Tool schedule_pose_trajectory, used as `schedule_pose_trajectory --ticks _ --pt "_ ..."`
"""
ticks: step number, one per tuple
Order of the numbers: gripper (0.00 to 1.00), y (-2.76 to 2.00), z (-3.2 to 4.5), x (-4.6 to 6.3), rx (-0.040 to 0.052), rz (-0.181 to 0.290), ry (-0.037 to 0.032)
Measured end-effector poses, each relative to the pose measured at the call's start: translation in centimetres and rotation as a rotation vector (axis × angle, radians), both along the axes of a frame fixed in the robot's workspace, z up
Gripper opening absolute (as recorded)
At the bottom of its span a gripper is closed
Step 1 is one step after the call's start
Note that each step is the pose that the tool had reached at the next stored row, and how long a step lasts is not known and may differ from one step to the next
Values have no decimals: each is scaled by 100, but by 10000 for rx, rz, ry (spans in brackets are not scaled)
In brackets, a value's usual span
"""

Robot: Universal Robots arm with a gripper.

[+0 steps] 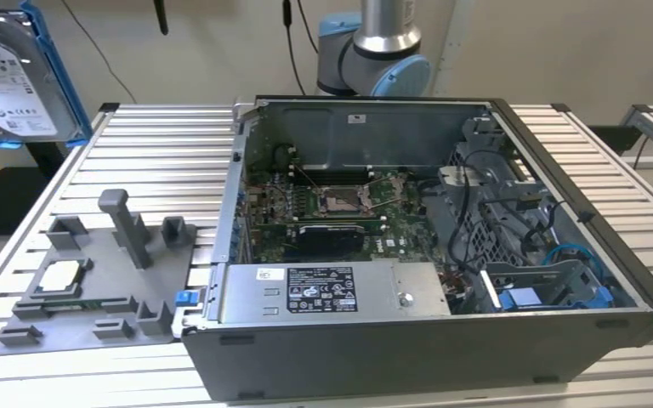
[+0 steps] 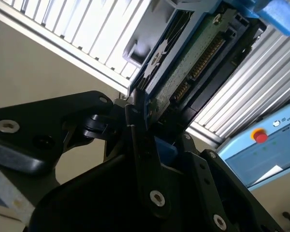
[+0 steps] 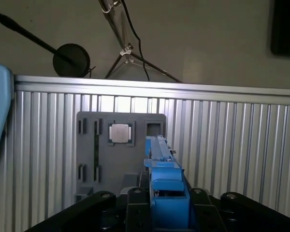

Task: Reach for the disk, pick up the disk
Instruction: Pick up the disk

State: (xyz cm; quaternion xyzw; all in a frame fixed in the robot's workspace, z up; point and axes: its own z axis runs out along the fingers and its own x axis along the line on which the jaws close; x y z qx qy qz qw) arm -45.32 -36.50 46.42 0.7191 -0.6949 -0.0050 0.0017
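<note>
Claw (image 2: 154, 121) is clamped on the disk (image 2: 193, 53): in the second wrist view the black fingers (image 2: 134, 113) pinch one end of it, with the green circuit-board side and the connector row facing the camera. In the first wrist view the disk (image 3: 164, 169) is edge-on, with its blue bracket seated between the claw's (image 3: 166, 198) two black linkages and the body running straight out from the claw. In the exterior view the disk (image 1: 14, 72) is at about 10 o'clock, up in the air and off the table (image 1: 156, 144), roughly upright, with the white label toward the camera and the blue bracket (image 1: 64, 85) framing its sides; the picture's edge cuts part of it off. Below it, at 9 o'clock from the open PC case (image 1: 417, 357), the grey tray (image 1: 99, 280) lies flat on the table with the small square chip (image 1: 57, 276) in its pocket. The first wrist view has the same tray (image 3: 92, 145) and chip (image 3: 120, 133) under the disk, well apart from it. Inside the case, the grey box with the black-and-white label (image 1: 326, 293) sits along the 6 o'clock wall, with the motherboard (image 1: 326, 204) behind it. The arm's base joint (image 1: 377, 51) stands at 12 o'clock behind the case. A light-blue pendant with a red button (image 2: 260, 137) is at the table edge in the second wrist view.
</note>
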Motion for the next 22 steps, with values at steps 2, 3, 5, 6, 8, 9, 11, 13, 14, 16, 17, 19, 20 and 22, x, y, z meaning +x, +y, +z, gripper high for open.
schedule_pose_trajectory --ticks 2,3,5,6,8,9,11,13,14,16,17,19,20,22 --pt "0 0 35 0 0 0 0" --pt "0 0 52 0 0 0 0" --pt "0 0 82 0 0 0 -1" --pt "0 0 97 0 0 0 -1" --pt "0 0 131 0 0 0 0" --pt "0 0 148 0 1 0 0" --pt "0 0 184 0 0 0 -1" --pt "0 0 222 0 0 0 -1" --pt "0 0 242 0 0 0 1" --pt "0 0 288 1 -1 0 2" --pt "0 0 311 1 0 0 2" --pt "0 0 361 0 0 0 0" --pt "0 0 386 0 -1 0 1" --pt "0 0 442 0 0 0 0"
